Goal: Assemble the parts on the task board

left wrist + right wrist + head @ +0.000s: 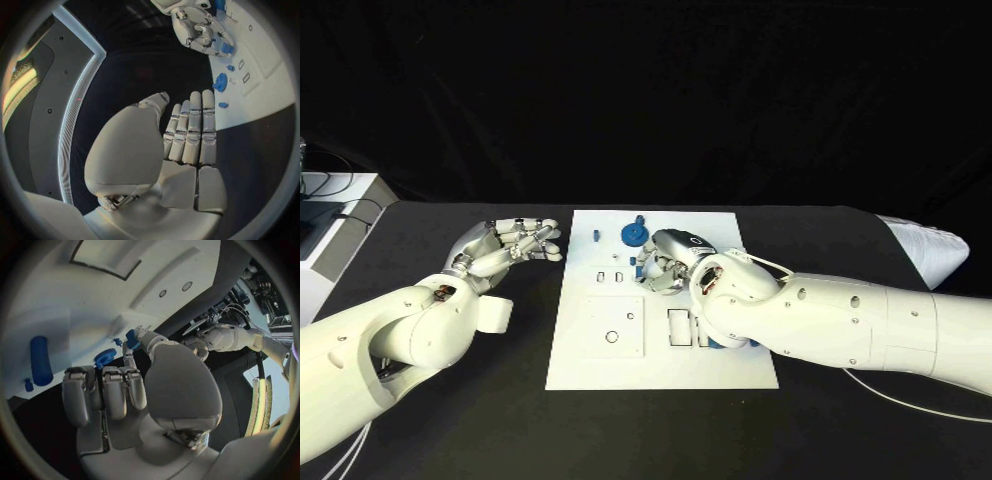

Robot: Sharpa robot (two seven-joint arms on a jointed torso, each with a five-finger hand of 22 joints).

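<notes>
The white task board lies in the middle of the black table. My right hand hovers over its upper middle and pinches a small blue part between thumb and a finger; the same small blue part is seen from the left wrist. A blue gear stands near the board's far edge, just beyond that hand. A blue cylinder lies on the board. A small blue peg sits left of the gear. My left hand hovers left of the board, fingers partly curled, holding nothing.
The board carries a square panel with a round hole and rectangular slots. A blue piece peeks from under my right forearm. A white bag lies at the table's right edge, and white equipment stands at the far left.
</notes>
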